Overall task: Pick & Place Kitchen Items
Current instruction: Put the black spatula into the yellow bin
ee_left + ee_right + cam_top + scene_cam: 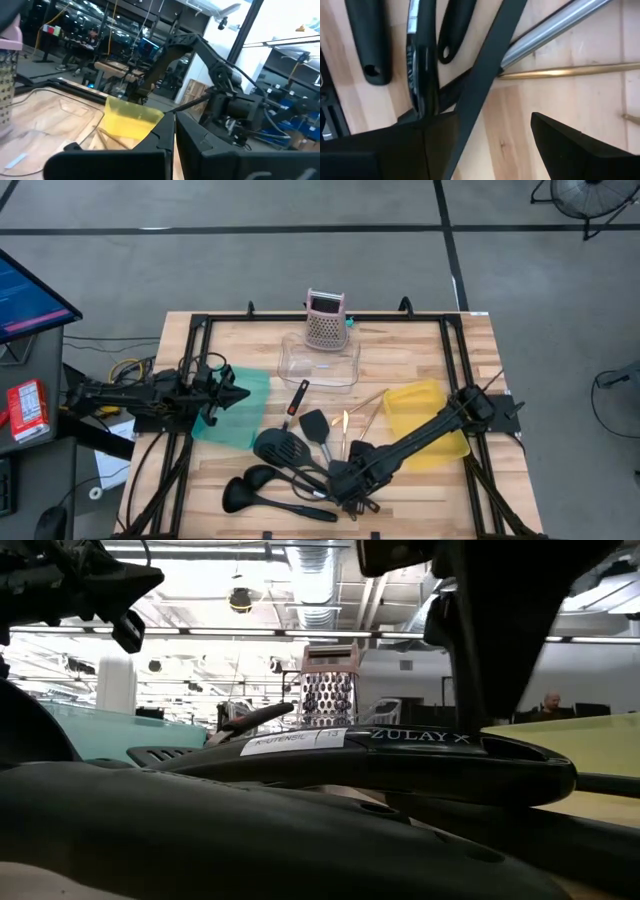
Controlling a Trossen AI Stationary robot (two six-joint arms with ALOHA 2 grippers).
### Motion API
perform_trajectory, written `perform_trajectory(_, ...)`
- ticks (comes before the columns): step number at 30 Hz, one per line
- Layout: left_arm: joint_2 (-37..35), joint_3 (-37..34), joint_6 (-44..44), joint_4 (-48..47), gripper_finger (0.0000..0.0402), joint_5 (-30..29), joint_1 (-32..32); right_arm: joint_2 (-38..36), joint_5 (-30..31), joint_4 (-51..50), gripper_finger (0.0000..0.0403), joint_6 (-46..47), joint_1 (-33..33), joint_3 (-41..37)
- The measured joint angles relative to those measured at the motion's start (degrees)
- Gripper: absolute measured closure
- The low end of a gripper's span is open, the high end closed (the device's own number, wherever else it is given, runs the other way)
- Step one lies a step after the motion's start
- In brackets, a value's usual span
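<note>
The kitchen items lie in a pile at the table's near middle: black ladles [243,493], a slotted turner [281,446], a spatula [315,424], a red-marked handle [297,396] and thin golden sticks [366,416]. My right gripper [345,492] points down over the handle ends, open. In the right wrist view its fingers [580,145] stand on either side of a flat black handle [487,65], which crosses a metal handle [555,25] and a golden stick [570,72]. My left gripper [243,393] hovers shut above the teal container [238,415] at the left.
A pink grater [325,320] stands at the far middle, behind a clear container [320,362]. A yellow container [425,420] lies under my right arm. In the low view a black handle marked ZULAY [400,755] fills the foreground. Black frame rails [190,380] run along the table's sides.
</note>
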Motion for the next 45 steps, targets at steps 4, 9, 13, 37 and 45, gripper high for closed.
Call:
perform_trajectory(4,0.0,0.02,0.15,0.0,0.04,-0.33,0.0,0.04,-0.01,0.19,0.0152,0.0,0.82,0.0)
perform_trajectory(9,-0.02,0.01,0.5,-0.63,0.04,0.64,0.0,2.59,-0.52,1.43,0.0137,0.02,0.89,-0.13)
perform_trajectory(13,-0.68,0.02,0.82,-1.06,0.04,0.63,0.02,3.82,-1.99,1.77,0.0121,-0.06,1.36,-0.15)
perform_trajectory(37,-1.03,0.02,1.42,-0.87,0.04,-0.96,0.02,4.48,-4.54,5.36,0.0268,-2.01,-0.08,-3.56)
perform_trajectory(45,-1.03,0.0,1.42,-0.63,0.04,-0.98,0.02,4.08,-5.09,5.33,0.033,-1.14,-1.16,-3.67)
